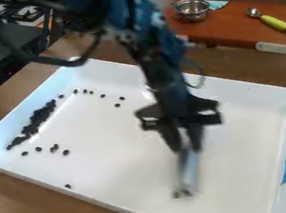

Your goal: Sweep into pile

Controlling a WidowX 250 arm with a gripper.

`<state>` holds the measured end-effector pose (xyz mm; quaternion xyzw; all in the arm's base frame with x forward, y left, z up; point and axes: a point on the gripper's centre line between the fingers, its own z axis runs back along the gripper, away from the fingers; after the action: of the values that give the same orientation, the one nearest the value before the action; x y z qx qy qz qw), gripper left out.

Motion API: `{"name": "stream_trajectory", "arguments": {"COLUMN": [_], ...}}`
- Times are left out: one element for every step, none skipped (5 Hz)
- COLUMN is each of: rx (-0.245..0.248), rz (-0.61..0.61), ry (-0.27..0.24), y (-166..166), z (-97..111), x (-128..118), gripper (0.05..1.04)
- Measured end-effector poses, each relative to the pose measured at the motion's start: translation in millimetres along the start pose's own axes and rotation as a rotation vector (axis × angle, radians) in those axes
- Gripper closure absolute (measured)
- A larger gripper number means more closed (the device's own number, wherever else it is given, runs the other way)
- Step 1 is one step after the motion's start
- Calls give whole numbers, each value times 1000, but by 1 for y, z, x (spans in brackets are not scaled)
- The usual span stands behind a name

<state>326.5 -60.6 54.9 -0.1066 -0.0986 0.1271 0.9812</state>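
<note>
Gripper (186, 148) clamped on pale tool (189, 170), over tray (120, 157). Risk: narrow tool letting dark pieces (38, 117) roll past, scattering across tray.

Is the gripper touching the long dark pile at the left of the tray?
Apart. The camera view shows the gripper well right of the dark pile, with white tray floor between.

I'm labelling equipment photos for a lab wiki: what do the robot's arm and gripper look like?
The segmented robot arm is black with bluish sheens. A black cable loops beside its upper part. The black two-finger gripper has angular side pieces jutting out above narrow fingers.
</note>
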Motion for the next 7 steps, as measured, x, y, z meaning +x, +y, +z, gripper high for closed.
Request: {"name": "stream_trajectory", "arguments": {"rx": [41, 89, 133, 163, 165, 155, 135], "rz": [-40, -12, -43, -50, -49, -37, -34], "ry": [16, 11, -7, -4, 8, -2, 1], "y": [31, 86, 117, 164, 202, 221, 223], "z": [6, 18, 21, 31, 43, 51, 59], "x": [7, 20, 28, 38, 38, 43, 46], "gripper": [735, 734, 735, 735, 735, 734, 734]}}
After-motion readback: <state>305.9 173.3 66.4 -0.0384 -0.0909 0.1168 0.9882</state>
